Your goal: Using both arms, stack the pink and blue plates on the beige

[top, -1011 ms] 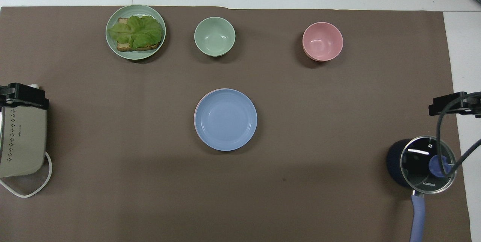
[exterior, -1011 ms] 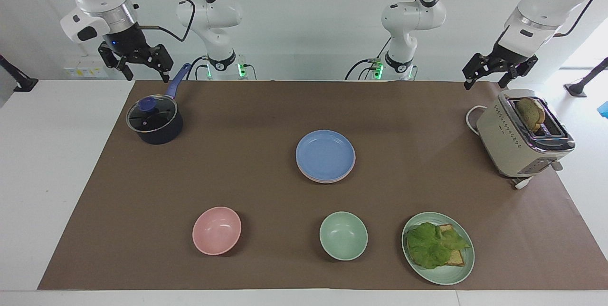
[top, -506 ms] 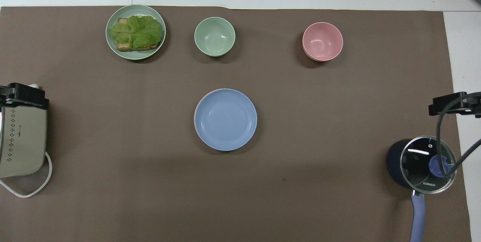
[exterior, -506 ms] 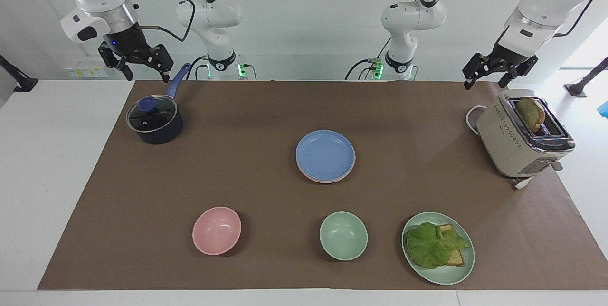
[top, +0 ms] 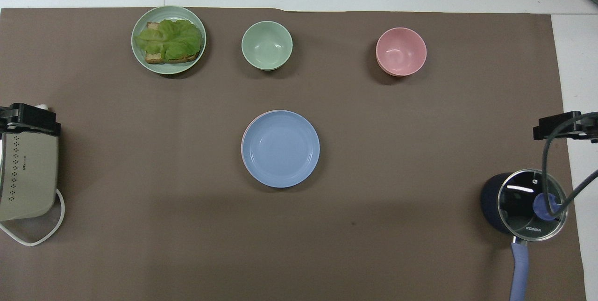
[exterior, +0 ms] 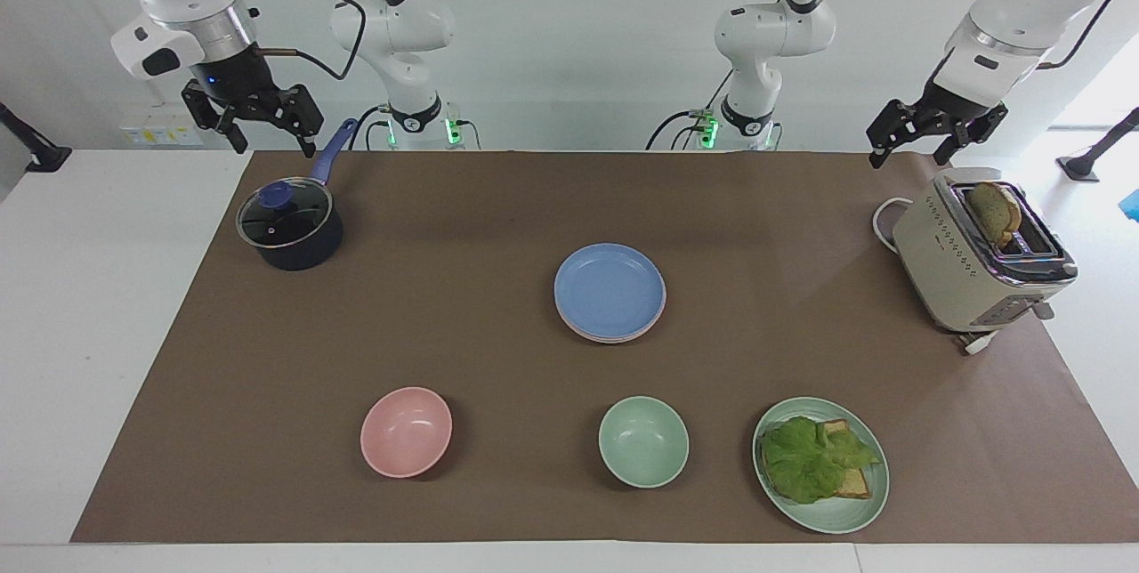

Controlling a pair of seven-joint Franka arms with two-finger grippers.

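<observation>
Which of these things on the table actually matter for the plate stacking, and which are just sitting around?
Part of the job:
blue plate, topping the stack
pink plate, rim showing beneath

Just lying about:
pink bowl
green bowl
sandwich plate
toaster
saucepan

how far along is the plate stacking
It looks done: the blue plate tops a stack at mid-table, with a pink plate rim showing beneath; a beige one under that cannot be made out. Nothing is in hand: the left gripper hangs open over the toaster, the right gripper open over the saucepan.
</observation>
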